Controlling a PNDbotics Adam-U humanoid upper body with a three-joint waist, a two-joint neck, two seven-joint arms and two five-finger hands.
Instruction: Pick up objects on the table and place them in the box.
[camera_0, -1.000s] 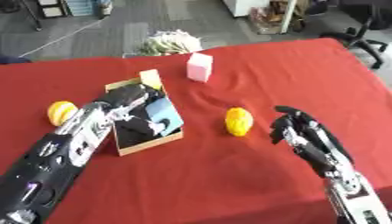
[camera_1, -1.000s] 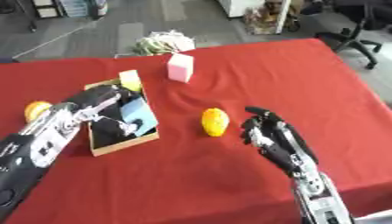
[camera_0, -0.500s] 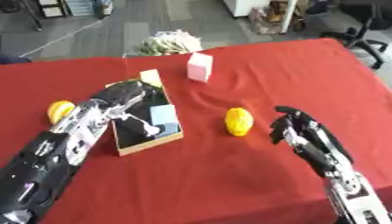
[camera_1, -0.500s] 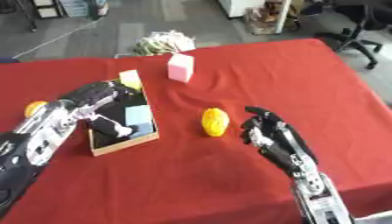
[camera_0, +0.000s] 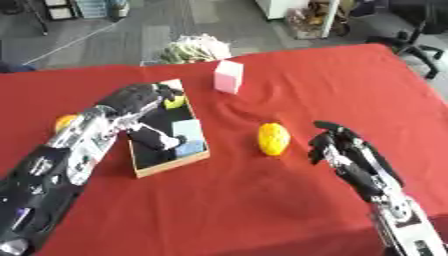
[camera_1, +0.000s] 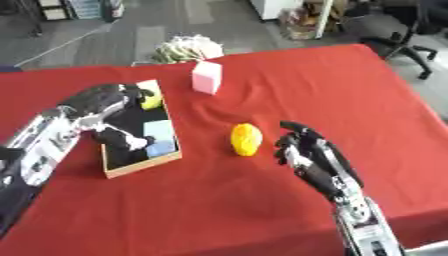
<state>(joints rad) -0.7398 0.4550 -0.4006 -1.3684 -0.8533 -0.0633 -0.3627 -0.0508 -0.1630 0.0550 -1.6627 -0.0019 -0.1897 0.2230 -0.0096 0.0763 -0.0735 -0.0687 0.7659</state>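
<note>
Left hand (camera_0: 140, 100) curled over the box (camera_0: 166, 161), can't tell if it's holding anything, looks like a drop-off; right hand (camera_0: 346, 150) open and empty just right of the yellow fruit (camera_0: 272, 138), well right of the box, orange object left of the box likely grasped next.

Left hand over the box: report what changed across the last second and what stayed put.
The left hand rose a little over the box and now hovers there, fingers curled, with nothing visibly held. Unchanged: the right hand waits open beside the yellow fruit, and the pink block and the orange object left of the box lie where they were.
</note>
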